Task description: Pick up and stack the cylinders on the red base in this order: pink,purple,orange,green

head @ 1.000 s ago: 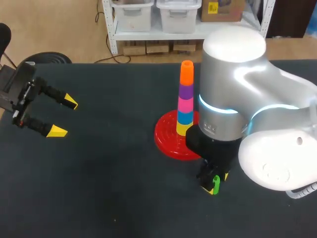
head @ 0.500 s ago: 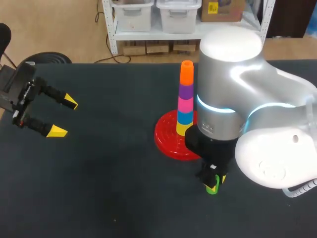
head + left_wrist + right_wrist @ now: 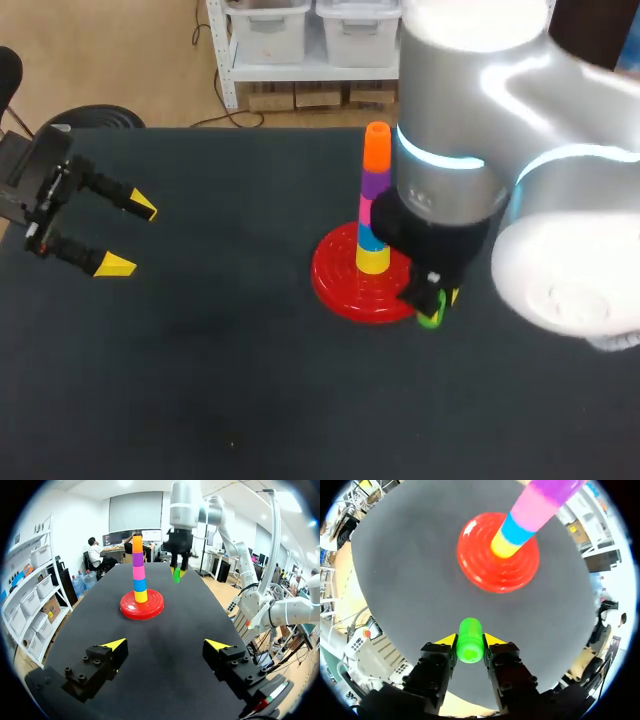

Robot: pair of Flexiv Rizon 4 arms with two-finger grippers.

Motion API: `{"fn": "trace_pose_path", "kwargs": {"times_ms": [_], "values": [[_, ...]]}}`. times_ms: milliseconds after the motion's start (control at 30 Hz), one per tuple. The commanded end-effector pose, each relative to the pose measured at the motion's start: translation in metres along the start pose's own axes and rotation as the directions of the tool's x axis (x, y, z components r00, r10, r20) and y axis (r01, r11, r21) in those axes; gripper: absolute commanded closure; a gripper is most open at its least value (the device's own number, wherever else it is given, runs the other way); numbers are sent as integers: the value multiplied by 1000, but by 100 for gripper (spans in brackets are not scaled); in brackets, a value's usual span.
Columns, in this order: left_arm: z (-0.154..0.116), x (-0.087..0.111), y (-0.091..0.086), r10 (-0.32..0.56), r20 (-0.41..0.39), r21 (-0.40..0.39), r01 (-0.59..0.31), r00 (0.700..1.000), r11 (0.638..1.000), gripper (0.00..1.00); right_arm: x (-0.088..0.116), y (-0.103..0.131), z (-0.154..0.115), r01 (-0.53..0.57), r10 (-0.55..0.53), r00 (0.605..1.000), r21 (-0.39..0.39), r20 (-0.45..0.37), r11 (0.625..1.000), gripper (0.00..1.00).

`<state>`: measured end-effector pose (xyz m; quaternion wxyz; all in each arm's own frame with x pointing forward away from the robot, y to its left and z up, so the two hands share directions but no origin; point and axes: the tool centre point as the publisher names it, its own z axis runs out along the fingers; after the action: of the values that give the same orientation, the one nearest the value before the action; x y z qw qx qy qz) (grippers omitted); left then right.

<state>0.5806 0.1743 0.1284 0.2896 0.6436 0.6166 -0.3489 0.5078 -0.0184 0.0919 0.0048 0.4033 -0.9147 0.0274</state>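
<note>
**Green cylinder in the right gripper, beside the red base**

I am watching my right gripper pinching the green cylinder between its two yellow-tipped fingers, one finger pressing on each side. The cylinder is sticking out a little way ahead of the fingertips. In the head view the gripper is hanging just off the near right rim of the red base, and the left wrist view is showing it lifted clear of the table, with the green piece sitting at about the height of the middle part of the stack.

The stack is standing upright on the middle of the base. From the bottom up I am reading a yellow cylinder, a blue cylinder, a pink cylinder, a purple cylinder and an orange cylinder on top. The right gripper's black body is covering the right side of the pink and blue cylinders in the head view.

My left gripper is waiting at the far left of the table, well apart from the base, with its fingers spread wide and gripping nothing.
</note>
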Motion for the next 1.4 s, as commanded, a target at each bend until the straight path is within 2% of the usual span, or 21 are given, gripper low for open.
{"fn": "trace_pose_path", "kwargs": {"times_ms": [33,267,667,933,1133,1300,1400], "values": [[1,1,0,3,1,-1,-3,1000,1000,0,-6,-14,-61,4,-5,1000,33,22,999,100],[1,1,0,3,1,-1,-3,1000,1000,0,-37,-35,-121,21,-26,998,77,59,997,100],[1,1,0,3,1,-1,-3,1000,1000,0,-90,-49,-177,49,-53,998,133,30,990,100],[1,1,0,3,1,-1,-3,1000,1000,0,-113,-64,-186,48,-45,999,138,-21,989,100],[1,1,0,3,1,-1,-3,1000,1000,0,-122,-71,-187,51,-46,998,118,-44,992,100],[1,1,0,3,1,-1,-3,1000,1000,0,-124,-75,-190,47,-46,998,47,-36,998,100],[1,1,0,3,1,-1,-3,1000,1000,0,-124,-76,-191,41,-40,999,46,-37,998,100]]}}
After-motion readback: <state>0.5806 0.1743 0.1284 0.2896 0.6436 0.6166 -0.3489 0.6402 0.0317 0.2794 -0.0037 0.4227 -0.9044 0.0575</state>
